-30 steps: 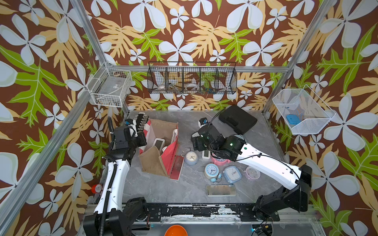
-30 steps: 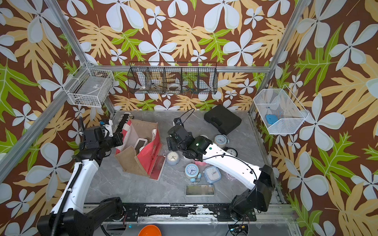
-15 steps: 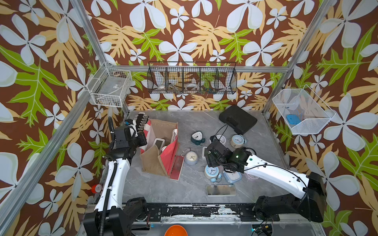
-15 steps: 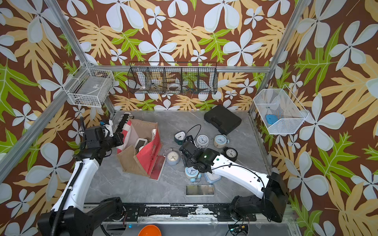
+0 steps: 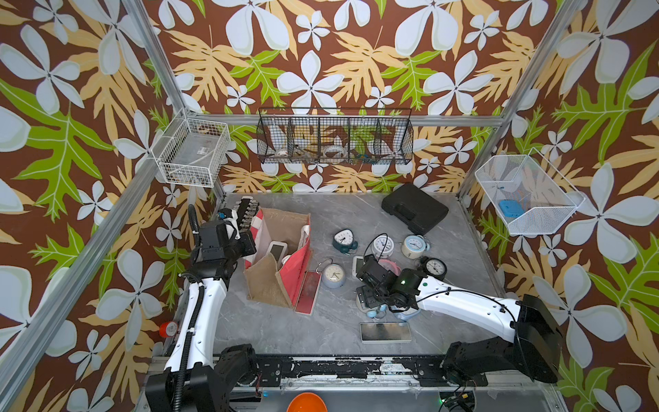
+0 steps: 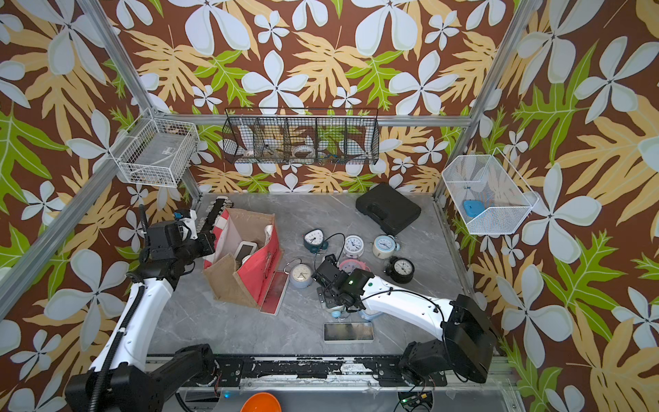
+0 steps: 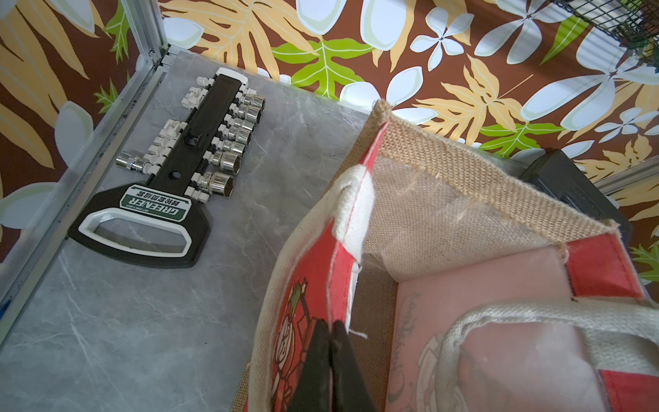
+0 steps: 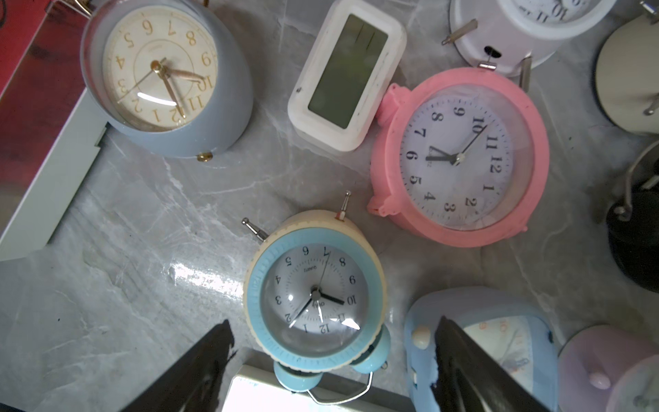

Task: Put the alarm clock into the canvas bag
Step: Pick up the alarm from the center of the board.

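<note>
The step in hand was the reach for a clock. The right end effector (image 8: 333,324) hung released, jaws wide, over the blue bell clock (image 8: 313,289). That clock lay face up on the desk (image 5: 335,214), well apart from the bag (image 5: 265,285). The left end effector (image 7: 330,331) was clenched on the bag's red rim, holding the mouth open.

Next, I judged, the right arm had to drop until the jaws straddled the clock's round body, clear of the blue square clock (image 8: 513,342) just beside it. It then had to close, lift and carry the clock to the bag.

Count: one bag and two end effectors. I could tell nine clocks on the desk, with a lilac thing (image 8: 606,364) perhaps a tenth. A white clock (image 5: 276,249) was inside the bag.
</note>
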`<state>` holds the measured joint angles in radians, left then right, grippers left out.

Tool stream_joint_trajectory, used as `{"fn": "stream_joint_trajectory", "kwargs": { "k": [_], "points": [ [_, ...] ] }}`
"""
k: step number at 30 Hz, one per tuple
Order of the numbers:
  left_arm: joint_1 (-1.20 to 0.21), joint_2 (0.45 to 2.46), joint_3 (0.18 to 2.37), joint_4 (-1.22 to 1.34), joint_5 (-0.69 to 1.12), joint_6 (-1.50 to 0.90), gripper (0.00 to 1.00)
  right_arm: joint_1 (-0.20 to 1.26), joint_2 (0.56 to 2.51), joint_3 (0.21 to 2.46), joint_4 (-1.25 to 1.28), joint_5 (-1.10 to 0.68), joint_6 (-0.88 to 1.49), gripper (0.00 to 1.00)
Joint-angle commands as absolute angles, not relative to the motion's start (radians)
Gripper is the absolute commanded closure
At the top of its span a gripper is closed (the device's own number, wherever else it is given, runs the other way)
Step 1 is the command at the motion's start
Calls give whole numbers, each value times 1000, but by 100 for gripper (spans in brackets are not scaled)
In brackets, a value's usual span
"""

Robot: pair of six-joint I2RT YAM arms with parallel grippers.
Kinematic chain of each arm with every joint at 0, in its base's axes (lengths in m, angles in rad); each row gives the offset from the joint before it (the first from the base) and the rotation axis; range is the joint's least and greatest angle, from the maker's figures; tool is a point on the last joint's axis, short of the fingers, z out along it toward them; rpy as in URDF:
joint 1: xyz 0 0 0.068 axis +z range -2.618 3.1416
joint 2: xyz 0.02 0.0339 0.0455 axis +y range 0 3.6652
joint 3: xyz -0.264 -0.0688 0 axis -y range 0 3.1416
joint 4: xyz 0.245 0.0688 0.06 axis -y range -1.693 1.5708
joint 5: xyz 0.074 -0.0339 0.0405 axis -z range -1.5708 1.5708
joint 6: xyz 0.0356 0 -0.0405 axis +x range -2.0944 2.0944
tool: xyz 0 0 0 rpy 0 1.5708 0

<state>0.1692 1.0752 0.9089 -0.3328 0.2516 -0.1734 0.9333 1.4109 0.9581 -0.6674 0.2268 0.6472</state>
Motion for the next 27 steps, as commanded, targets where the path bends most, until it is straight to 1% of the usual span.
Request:
{"fn": "stream_joint_trajectory", "kwargs": {
  "k": [1, 5, 12, 20, 27],
  "points": [
    [170, 1071, 907, -321, 249, -158, 98, 937, 1422, 953, -655, 215, 666, 6],
    [169, 1071, 905, -321, 250, -156, 98, 933, 1442, 957, -644, 216, 622, 0],
    [170, 1072, 907, -321, 253, -156, 98, 902, 1437, 941, -602, 168, 536, 1],
    [169, 1069, 903, -319, 252, -157, 98, 900, 1526, 935, -571, 141, 508, 0],
    [170, 1068, 903, -320, 253, -156, 99, 899, 1598, 937, -539, 152, 506, 0]
  ]
}}
